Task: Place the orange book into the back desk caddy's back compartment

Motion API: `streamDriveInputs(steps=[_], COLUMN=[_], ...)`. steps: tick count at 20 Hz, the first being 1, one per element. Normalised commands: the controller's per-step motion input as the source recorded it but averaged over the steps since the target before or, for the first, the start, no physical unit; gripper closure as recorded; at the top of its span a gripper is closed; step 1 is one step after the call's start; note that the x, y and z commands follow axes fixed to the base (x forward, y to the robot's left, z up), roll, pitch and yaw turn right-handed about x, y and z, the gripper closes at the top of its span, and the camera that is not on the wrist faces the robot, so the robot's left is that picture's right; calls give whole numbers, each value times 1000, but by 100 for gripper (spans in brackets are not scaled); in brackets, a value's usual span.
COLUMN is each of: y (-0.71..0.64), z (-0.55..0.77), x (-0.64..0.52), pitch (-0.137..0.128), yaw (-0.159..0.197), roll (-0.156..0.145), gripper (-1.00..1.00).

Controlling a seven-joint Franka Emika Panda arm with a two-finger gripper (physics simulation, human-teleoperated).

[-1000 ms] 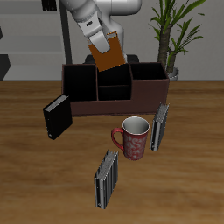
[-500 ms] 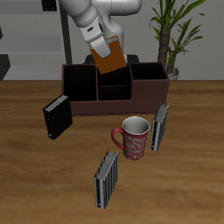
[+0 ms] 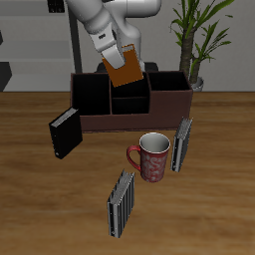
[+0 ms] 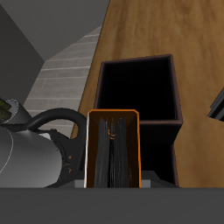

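My gripper (image 3: 113, 51) is shut on the orange book (image 3: 125, 66) and holds it tilted just above the back desk caddy (image 3: 129, 102), over its small middle cells. The book's lower corner hangs over the back compartment (image 3: 128, 88). In the wrist view the book (image 4: 112, 150) shows edge-on between my fingers, with dark caddy cells (image 4: 136, 87) beyond it. The caddy is a low reddish-brown box with black dividers at the table's back.
A black book (image 3: 64, 131) leans by one end of the caddy. A red patterned mug (image 3: 152, 156) stands nearer the front, with a grey striped book (image 3: 182, 143) beside it and another (image 3: 121, 202) near the front edge. A potted plant (image 3: 194, 40) stands behind the caddy.
The gripper and the orange book have shifted slightly lower over the caddy; the book stays gripped.
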Motion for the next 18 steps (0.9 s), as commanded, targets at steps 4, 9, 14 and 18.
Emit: streamDriveInputs(steps=[4, 9, 14, 18], y=[17, -51, -37, 94], z=[-149, -52, -109, -140], x=[-9, 35, 23, 10], pitch=[23, 3, 16, 21], yaw=[-5, -16, -13, -4], roll=[2, -11, -2, 17], gripper=[100, 100, 100, 100])
